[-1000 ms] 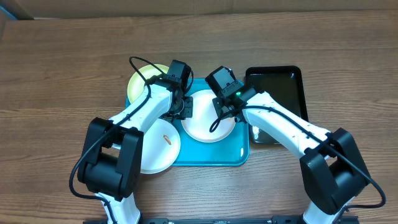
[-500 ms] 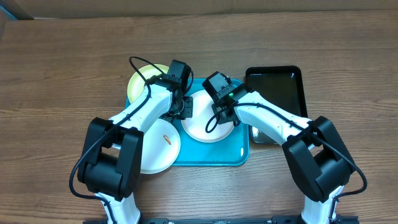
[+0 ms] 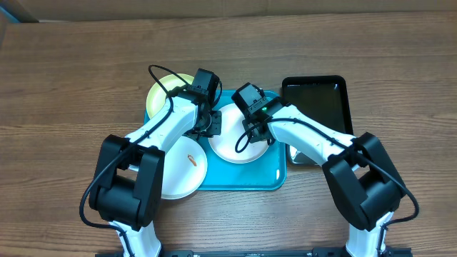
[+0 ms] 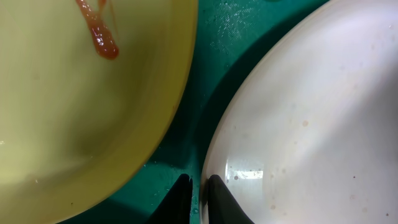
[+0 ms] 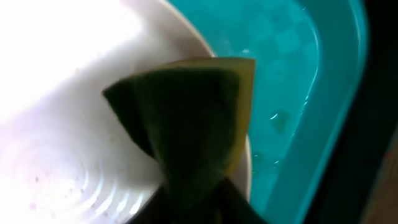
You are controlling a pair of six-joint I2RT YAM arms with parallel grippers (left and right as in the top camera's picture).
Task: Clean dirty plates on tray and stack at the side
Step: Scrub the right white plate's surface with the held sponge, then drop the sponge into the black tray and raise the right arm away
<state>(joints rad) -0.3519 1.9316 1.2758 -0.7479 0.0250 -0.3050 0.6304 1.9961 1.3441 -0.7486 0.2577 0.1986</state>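
At the near left corner of the turquoise tray (image 3: 250,176), a white plate (image 3: 178,177) with an orange smear is seen overhanging the rim. Farther in, the centre plate (image 3: 228,146) is pinched at its rim by the almost closed left gripper (image 4: 198,186), while a green-and-yellow sponge (image 5: 186,130) is clamped against it by the right gripper (image 5: 193,208). Beyond, the smeared yellow-green plate (image 3: 158,100) lies at the far left corner.

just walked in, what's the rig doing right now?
The right gripper holds a green-and-yellow sponge over the middle white plate on the turquoise tray, apparently to wipe it. The left gripper sits at that plate's rim, though a pinch can't be confirmed. The yellow-green plate and the other white plate carry orange smears. No side stack yet.
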